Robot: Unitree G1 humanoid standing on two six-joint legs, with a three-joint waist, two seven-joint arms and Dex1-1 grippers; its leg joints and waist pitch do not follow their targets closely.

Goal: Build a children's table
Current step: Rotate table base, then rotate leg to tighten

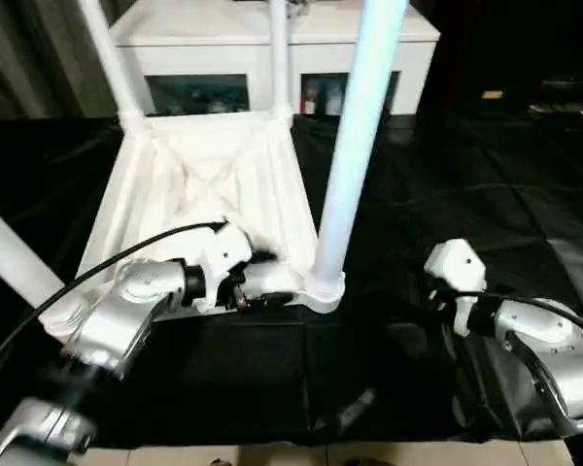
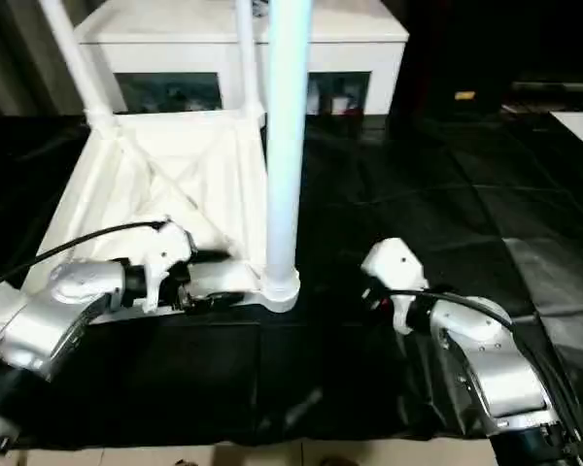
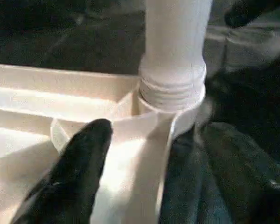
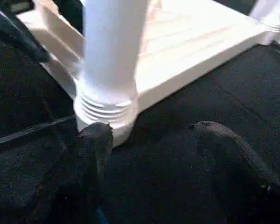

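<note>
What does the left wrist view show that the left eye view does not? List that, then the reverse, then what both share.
The left wrist view adds the threaded rings at the base of the near leg, seen close up.

The left eye view adds the white cabinet, the far left leg, the far right leg and the whole ribbed underside of the upturned table.

Both show the near leg upright in its corner socket, the left gripper at the table's edge beside it, and the black cloth.

near leg (image 1: 355, 146) blocks between claws; black cloth (image 1: 447, 184) rightward seems free.
</note>
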